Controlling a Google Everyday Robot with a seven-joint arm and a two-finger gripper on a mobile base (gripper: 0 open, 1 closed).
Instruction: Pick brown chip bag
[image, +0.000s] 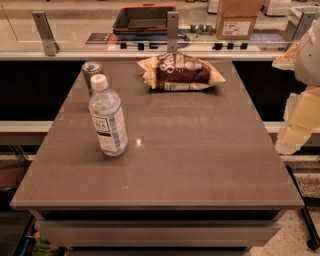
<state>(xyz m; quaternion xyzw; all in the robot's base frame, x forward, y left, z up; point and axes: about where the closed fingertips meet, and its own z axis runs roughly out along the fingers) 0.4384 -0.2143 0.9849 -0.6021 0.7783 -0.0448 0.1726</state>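
Note:
The brown chip bag (181, 72) lies flat at the far edge of the table (190, 160), just right of centre. It has a dark brown middle with white lettering and pale yellow crimped ends. My gripper (296, 127) hangs at the right edge of the view, beyond the table's right side. It is well to the right of the bag, nearer the camera, and not touching it. Pale yellow arm parts (302, 60) reach up to the top right corner.
A clear water bottle (107, 119) with a white cap stands upright on the left half of the table. A metal can (92, 71) stands behind it at the far left. A glass rail with metal posts (172, 30) runs behind the table.

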